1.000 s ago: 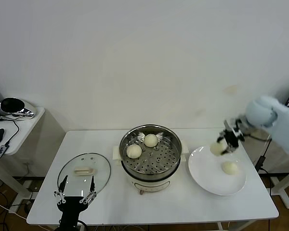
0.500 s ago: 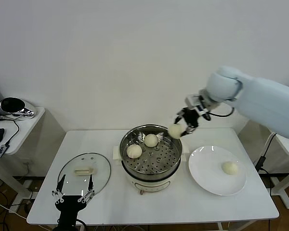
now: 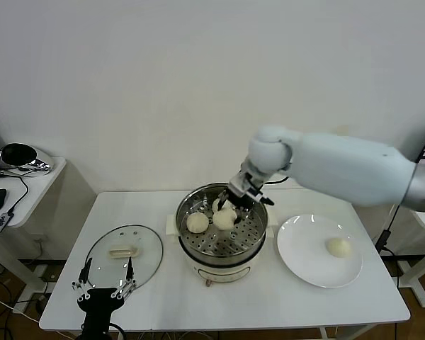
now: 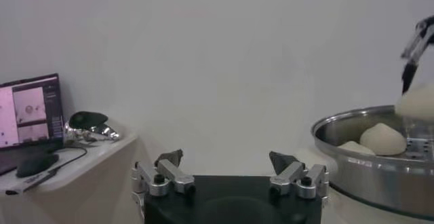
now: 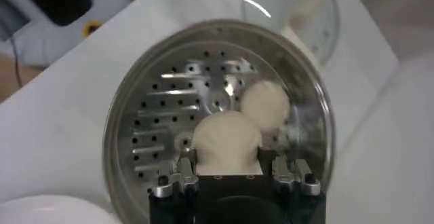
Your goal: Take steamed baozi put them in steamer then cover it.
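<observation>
Lowering over the steamer (image 3: 222, 228), the right gripper (image 3: 227, 212) clamps a baozi (image 5: 227, 140) between its jaws and should release on bare perforated tray (image 5: 163, 127) beside the seated bun (image 5: 266, 104), while the left gripper (image 3: 104, 280) idles open by the glass lid (image 3: 124, 251).

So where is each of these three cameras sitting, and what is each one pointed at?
Head view: from the robot's head, looking down at the table, steamer, cover, plate; both arms show.
Left wrist view: on the left arm, looking level past its open left gripper toward the steamer's side.
Right wrist view: on the right arm, looking down into the steamer; the right gripper holds a baozi.
All three share the steamer.
</observation>
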Available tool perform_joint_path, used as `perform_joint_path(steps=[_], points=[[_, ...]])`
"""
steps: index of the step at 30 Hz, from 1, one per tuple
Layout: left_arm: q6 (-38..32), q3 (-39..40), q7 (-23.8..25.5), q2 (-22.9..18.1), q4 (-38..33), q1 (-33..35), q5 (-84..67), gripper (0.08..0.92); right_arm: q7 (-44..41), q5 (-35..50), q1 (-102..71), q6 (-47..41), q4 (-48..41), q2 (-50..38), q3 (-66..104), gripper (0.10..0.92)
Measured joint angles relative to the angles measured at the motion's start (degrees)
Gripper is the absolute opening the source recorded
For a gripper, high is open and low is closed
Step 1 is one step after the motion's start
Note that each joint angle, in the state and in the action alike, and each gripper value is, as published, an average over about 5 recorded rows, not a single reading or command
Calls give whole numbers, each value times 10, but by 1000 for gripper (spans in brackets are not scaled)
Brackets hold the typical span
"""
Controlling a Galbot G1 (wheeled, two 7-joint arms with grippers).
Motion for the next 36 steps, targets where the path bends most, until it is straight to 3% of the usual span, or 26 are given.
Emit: perform_joint_path(steps=[15,18,23,27,36], points=[[-3,-1,-2,-1,10,-3,-3,823,6,-91,-38,115,-14,37,-11,580],[-4,-1,-2,-2,11,-3,-3,823,5,-95,-39,124,-12,38,-13,606],[-5,-2,-2,-1,10,-3,-3,823,0,-95,-31,130,-6,34,-14,763],[-5,-3,-2,1,8,-1,-4,823,-11,-88,-15,123,0,21,-7,817],[-5,-2,-2,10,3,-1,-7,823,-29,-39,30,13,35,-63,20,823]])
